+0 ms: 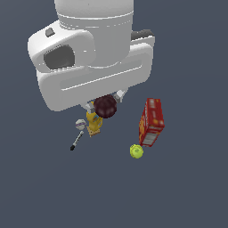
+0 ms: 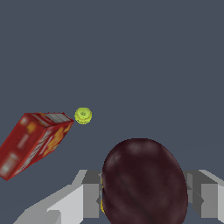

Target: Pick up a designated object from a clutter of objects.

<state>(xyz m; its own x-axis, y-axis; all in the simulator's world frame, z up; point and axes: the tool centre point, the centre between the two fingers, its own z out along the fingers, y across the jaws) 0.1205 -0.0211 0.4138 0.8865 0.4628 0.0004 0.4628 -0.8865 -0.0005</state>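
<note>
The dark maroon ball (image 1: 105, 106) sits between my gripper's (image 1: 105, 103) two fingers, right under the white hand, and looks lifted off the floor. In the wrist view the ball (image 2: 144, 181) fills the gap between the grey fingers (image 2: 91, 197), which press on both its sides. The yellow bottle (image 1: 94, 123) lies just below the ball in the exterior view, partly hidden by it. The thin silver-and-black tool (image 1: 78, 136) lies to the exterior view's left of the bottle.
A red box (image 1: 151, 122) stands tilted toward the exterior view's right and also shows in the wrist view (image 2: 33, 142). A yellow-green ball (image 1: 136, 151) lies beside the box's lower corner and also shows in the wrist view (image 2: 83, 115). The floor is plain dark grey.
</note>
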